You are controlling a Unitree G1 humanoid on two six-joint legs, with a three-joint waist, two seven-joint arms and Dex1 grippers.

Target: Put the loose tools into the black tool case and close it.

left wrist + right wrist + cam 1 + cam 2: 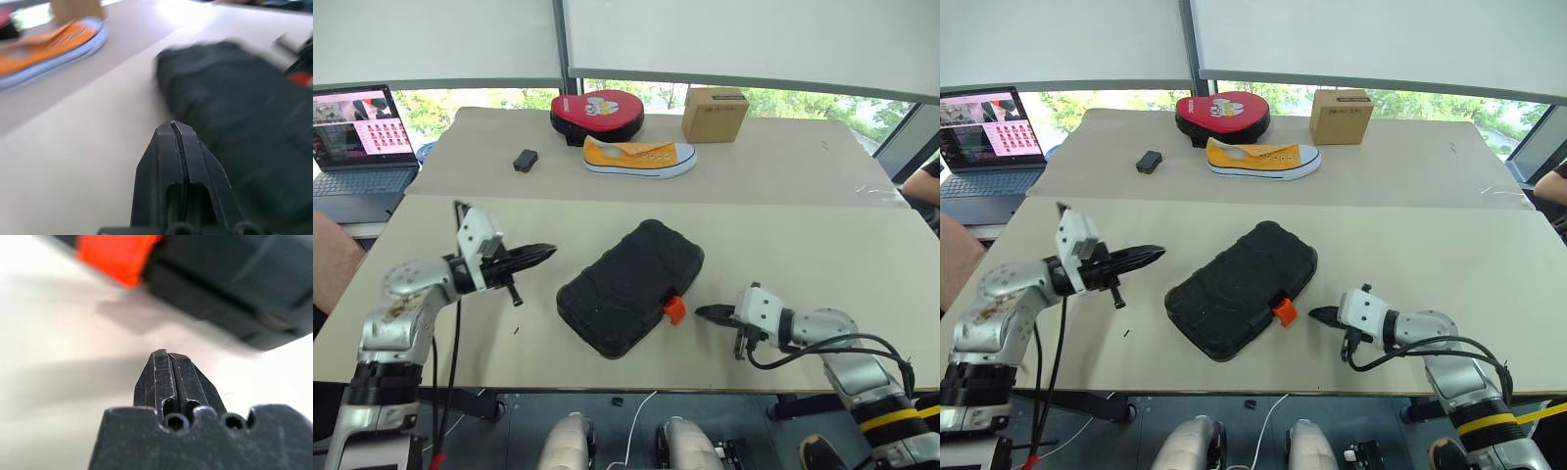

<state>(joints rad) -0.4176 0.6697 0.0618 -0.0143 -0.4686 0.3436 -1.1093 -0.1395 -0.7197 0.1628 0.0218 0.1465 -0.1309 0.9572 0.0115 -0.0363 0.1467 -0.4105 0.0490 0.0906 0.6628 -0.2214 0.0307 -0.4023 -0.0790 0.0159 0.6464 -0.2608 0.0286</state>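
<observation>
The black tool case (631,286) lay closed and slantwise on the surface (822,245), its orange latch (674,309) facing the right gripper (702,312), which sat pinched tight and empty just beside it. The left gripper (546,253) hovered off the case's other side, fingers pressed together, holding nothing.

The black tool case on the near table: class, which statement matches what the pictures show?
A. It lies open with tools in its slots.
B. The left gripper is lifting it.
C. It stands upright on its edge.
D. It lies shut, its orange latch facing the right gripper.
D. The black tool case lies flat and shut, its orange latch on the side toward the shut right gripper, which holds nothing.
</observation>
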